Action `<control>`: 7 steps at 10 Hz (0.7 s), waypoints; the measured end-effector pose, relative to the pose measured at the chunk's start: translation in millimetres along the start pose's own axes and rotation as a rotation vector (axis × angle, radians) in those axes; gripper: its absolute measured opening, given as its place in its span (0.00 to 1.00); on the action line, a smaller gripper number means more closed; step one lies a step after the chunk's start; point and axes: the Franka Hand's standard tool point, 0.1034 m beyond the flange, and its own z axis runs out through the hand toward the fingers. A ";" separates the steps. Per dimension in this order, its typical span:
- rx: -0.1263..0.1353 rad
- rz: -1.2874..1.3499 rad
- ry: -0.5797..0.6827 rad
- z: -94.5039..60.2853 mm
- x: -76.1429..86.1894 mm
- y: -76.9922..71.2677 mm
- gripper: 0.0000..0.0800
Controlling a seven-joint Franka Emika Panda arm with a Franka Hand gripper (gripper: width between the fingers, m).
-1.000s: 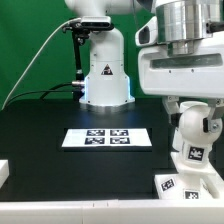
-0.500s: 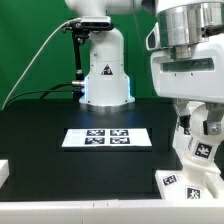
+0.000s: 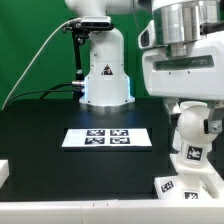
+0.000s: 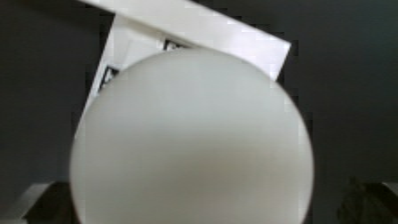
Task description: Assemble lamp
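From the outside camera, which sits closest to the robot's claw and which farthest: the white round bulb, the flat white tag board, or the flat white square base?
1. White round-headed bulb, right under the gripper, exterior view's right.
2. Flat white square lamp base, just below the bulb.
3. Flat white marker board, mid-table, toward the exterior view's left.

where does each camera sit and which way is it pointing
Exterior view: off the arm, looking across the black table at the marker board, the arm's pedestal and the bulb standing on the base; the wrist housing shows.
Wrist view: on the wrist, close to the bulb's round head; no fingers show.
Shared: the bulb and the base.
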 end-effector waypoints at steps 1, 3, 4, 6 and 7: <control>0.005 -0.045 0.004 -8.2 6.6 2.4 0.87; 0.013 -0.056 0.009 -16.8 13.6 8.0 0.87; 0.012 -0.057 0.008 -15.6 12.6 8.2 0.87; 0.010 -0.058 0.008 -14.8 12.2 8.5 0.87; 0.010 -0.059 0.007 -14.6 11.8 8.5 0.87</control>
